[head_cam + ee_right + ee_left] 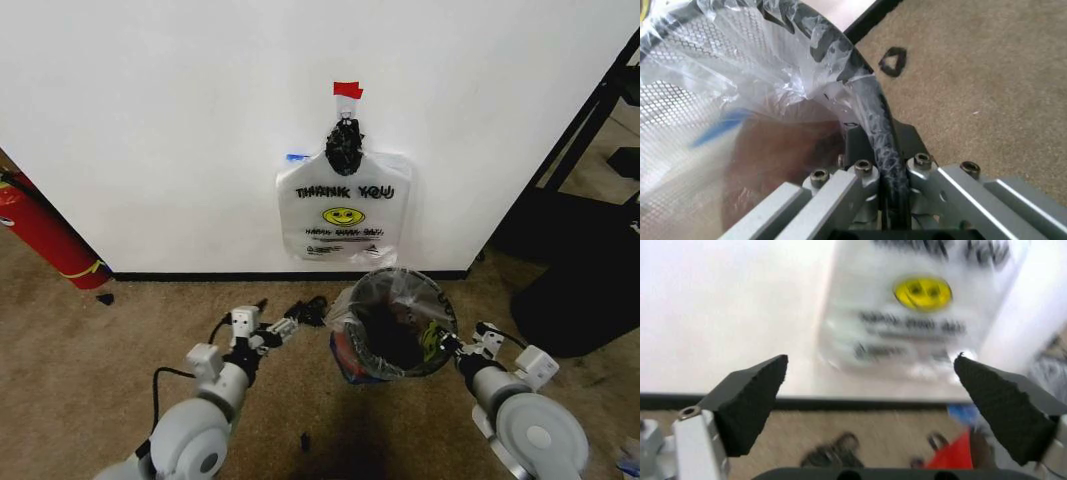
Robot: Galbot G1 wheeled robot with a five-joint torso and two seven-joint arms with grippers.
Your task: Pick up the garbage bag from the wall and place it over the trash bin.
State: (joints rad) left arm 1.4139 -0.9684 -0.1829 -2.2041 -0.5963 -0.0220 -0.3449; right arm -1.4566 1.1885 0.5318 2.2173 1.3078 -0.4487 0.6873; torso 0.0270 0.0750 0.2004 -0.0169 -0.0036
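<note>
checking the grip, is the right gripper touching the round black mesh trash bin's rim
Touching: the right wrist view shows the right gripper shut on the plastic-lined rim of the round black mesh trash bin.

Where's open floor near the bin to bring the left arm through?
Bare carpet between the fire extinguisher and left gripper. Crowded at the trash bin, where the right gripper clamps its rim, below the garbage bag.

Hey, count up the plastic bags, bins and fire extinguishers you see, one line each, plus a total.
Plastic bags: 2, the garbage bag hanging on the wall and a clear liner in the bin
Trash bin: 1
Fire extinguisher: 1
Total: 4
</note>
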